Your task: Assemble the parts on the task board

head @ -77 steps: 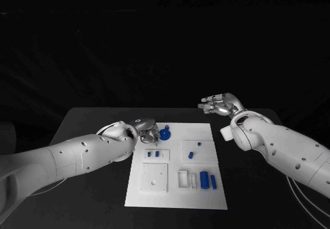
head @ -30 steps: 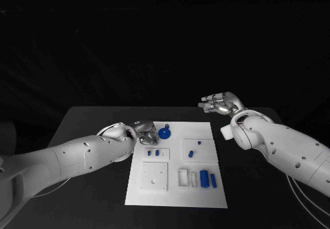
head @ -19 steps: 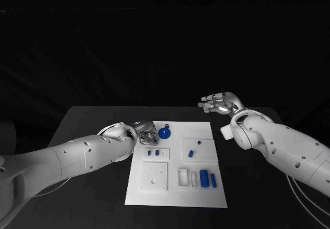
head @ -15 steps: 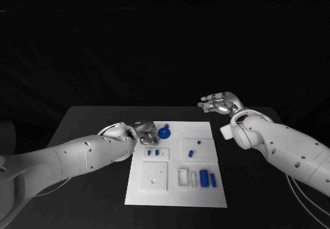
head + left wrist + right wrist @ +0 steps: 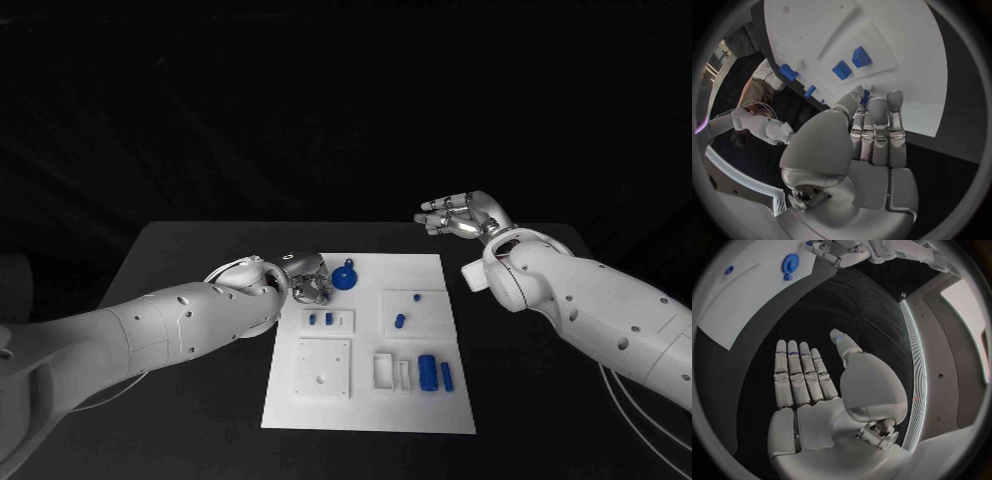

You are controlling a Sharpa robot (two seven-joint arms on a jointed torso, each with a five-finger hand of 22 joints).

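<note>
matt white task board point(image 5: 364, 400), metallic hand point(image 5: 459, 218)

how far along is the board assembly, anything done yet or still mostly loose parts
Early, by the look of it. Nothing is plainly finished: on the task board two blue cylinders lie loose at the near right, and small blue pieces sit in the middle-left recess. In hand: the left hand is at the board's far left edge beside the blue gear; whether it grips anything is unclear. The right hand hangs open, off the board.

The black table point(image 5: 188, 300) carries the white task board point(image 5: 368, 410).
</note>
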